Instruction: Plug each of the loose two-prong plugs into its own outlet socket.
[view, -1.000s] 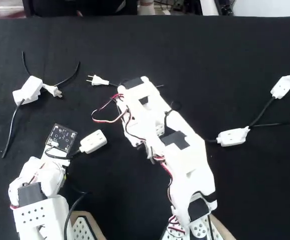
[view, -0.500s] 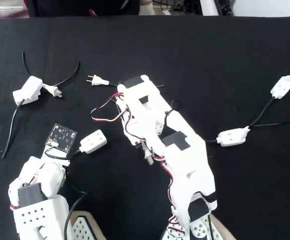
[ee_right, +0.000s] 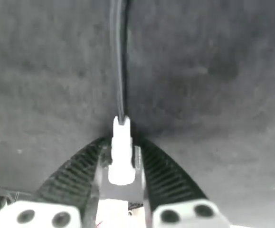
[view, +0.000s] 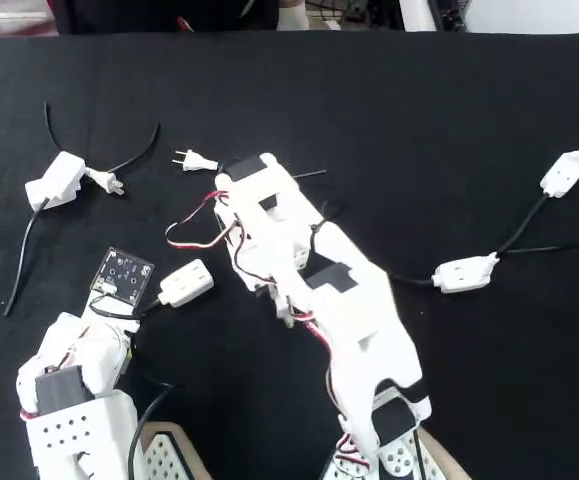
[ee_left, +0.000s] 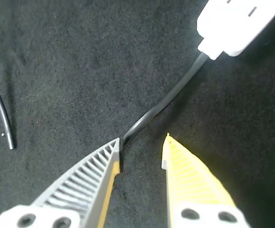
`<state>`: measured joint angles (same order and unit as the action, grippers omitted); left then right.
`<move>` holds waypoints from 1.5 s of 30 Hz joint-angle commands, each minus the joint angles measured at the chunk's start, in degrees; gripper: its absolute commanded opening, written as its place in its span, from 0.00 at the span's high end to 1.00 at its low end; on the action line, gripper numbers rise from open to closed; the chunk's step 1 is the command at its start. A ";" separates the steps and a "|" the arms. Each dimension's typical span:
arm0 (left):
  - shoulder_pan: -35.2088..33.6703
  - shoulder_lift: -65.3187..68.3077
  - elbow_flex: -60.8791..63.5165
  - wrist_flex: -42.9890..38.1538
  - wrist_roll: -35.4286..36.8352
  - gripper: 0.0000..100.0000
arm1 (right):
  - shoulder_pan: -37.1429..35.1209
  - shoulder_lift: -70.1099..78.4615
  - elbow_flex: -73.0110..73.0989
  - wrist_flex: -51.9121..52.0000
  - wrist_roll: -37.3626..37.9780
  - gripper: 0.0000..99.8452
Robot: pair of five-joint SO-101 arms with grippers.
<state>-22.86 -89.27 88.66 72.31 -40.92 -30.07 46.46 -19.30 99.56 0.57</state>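
My right gripper is shut on a small white plug, whose black cable runs away over the mat. In the high view the right arm lies across the middle and covers that gripper. Just beyond its tip lies a loose two-prong plug, prongs pointing left. My left gripper is open low over the mat, a black cable passing between its fingers to a white outlet socket. That socket sits beside the left arm.
At the far left another white socket has a plug lying at its end, whether plugged in I cannot tell. Two more sockets lie at the right on black cables. The black mat is bare at the back.
The right arm has swung a little to the left with its plug, uncovering more cable beside the right-hand socket. The left arm has not moved.
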 commanded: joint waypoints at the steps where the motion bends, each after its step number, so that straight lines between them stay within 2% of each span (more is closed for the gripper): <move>1: 0.75 -0.09 -0.22 0.70 -0.53 0.84 | -0.53 2.42 -7.25 1.49 -0.88 0.98; 8: 0.75 -0.09 -0.22 0.70 -0.53 0.84 | -0.44 2.07 -8.04 1.58 -1.85 0.97; 12: 0.75 -0.09 -0.22 0.70 -0.53 0.84 | -0.44 2.07 -7.96 1.58 -1.93 0.83; 14: 0.75 -0.09 -0.22 0.70 -0.53 0.84 | -0.70 2.07 -7.96 1.58 -1.93 0.78; 17: 0.75 -0.09 -0.22 0.70 -0.53 0.84 | -0.53 2.07 -8.13 1.58 -1.93 0.85; 20: 0.75 -0.09 -0.22 0.70 -0.53 0.84 | -0.44 1.98 -7.96 1.58 -1.76 0.98; 33: 0.75 -0.09 -0.22 0.70 -0.53 0.84 | -0.62 -0.75 -6.37 1.67 -1.58 0.99; 41: 0.75 -0.09 -0.22 0.70 -0.53 0.84 | -2.20 -20.26 2.68 1.23 -1.85 0.99; 45: 0.75 -0.09 -0.22 0.70 -0.44 0.84 | -0.79 -32.04 9.19 -3.34 -2.73 0.99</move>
<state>-22.86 -89.27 88.66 72.31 -40.92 -31.56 25.01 -12.88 98.51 -0.92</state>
